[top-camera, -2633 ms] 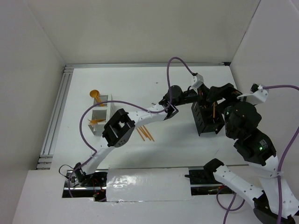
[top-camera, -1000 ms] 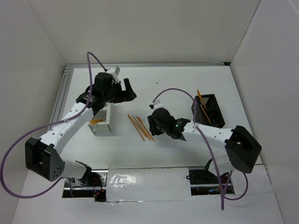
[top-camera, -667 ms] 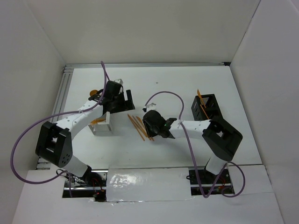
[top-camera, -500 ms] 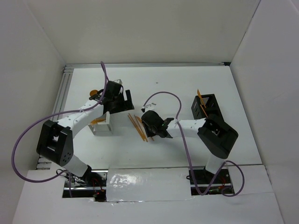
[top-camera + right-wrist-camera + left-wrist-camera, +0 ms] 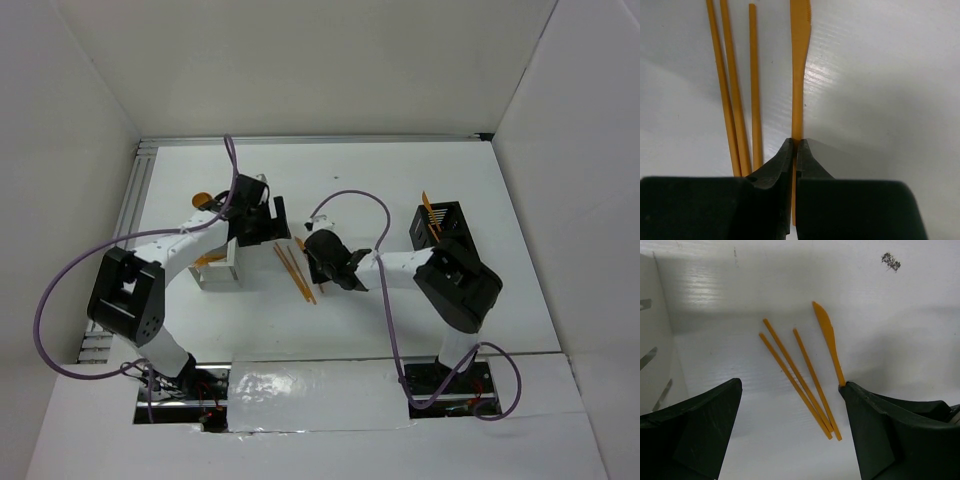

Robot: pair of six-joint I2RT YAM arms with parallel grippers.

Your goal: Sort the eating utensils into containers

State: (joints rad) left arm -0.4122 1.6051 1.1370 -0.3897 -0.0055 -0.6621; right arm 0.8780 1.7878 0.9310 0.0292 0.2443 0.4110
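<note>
Three plain orange sticks (image 5: 797,377) and an orange knife (image 5: 827,335) lie side by side on the white table between the two caddies. My right gripper (image 5: 796,143) is shut on the knife's handle, and the serrated blade (image 5: 800,20) points away from it while the knife rests on the table. My left gripper (image 5: 791,386) hangs open by the far ends of the sticks, touching none. The white caddy (image 5: 222,262) holds orange pieces. The black caddy (image 5: 445,228) holds several orange utensils (image 5: 430,222). From above, the right gripper (image 5: 314,258) and left gripper (image 5: 272,222) flank the sticks (image 5: 292,266).
An orange spoon bowl (image 5: 203,198) shows behind the white caddy. The white caddy's wall (image 5: 655,345) stands just left of the left gripper. Aluminium rails (image 5: 125,240) edge the table on the left. Purple cables loop over both arms.
My right gripper has slid left onto the knife and closed on its handle. My left arm has swung from the white caddy toward the sticks, its gripper now open.
</note>
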